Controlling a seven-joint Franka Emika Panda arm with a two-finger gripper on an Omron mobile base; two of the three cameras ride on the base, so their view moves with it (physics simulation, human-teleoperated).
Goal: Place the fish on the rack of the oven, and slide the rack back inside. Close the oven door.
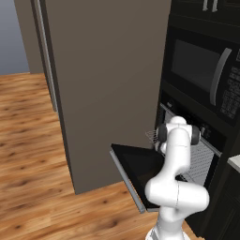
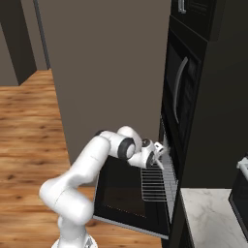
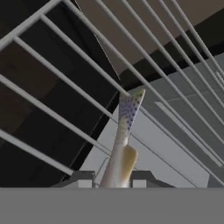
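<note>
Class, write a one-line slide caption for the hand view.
Gripper holds the fish just above the pulled-out rack wires, oven door open below.

The flat rectangular rack of thin pale silver wire [image 3: 65, 78] looks like smooth metal. The slim pale speckled fish [image 3: 124, 131] has a soft sheen. The wide black oven door [image 2: 121, 193] carries glossy dark glass. The warm brown plank floor [image 1: 28, 140] reads as polished wood.

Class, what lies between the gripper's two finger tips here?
The fish lies between the gripper tips, its speckled end over the rack wires in the hand view.
</note>
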